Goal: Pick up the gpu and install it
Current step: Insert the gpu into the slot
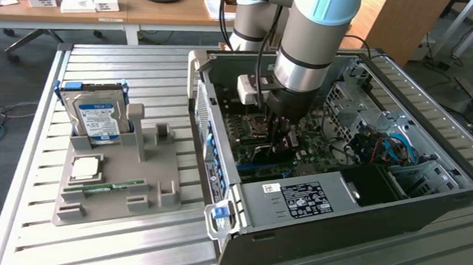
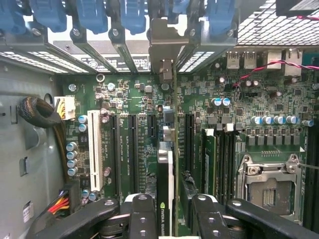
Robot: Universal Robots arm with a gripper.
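The gpu (image 2: pixel 165 169) shows edge-on in the wrist view, a thin card standing on its edge over the green motherboard (image 2: pixel 239 99), in line with the long black expansion slots (image 2: pixel 132 149). Its silver end bracket (image 2: pixel 162 45) sits in the row of rear slot openings. My gripper (image 2: pixel 173 214) is part open around the card, with one black finger (image 2: pixel 143 216) on each side. In the exterior view the gripper (image 1: pixel 277 138) is deep inside the open computer case (image 1: pixel 429 206), low over the motherboard (image 1: pixel 309 152). Whether the card is pushed home in its slot is hidden.
Blue latches (image 2: pixel 89 15) line the rear slot row. An empty CPU socket (image 2: pixel 269 186) and memory sticks (image 2: pixel 209 159) lie beside the card. A cable bundle (image 2: pixel 42 112) hangs at the case wall. Outside, a grey holder (image 1: pixel 118 187) carries a hard drive (image 1: pixel 97 118), a CPU (image 1: pixel 84 168) and a memory stick (image 1: pixel 105 188).
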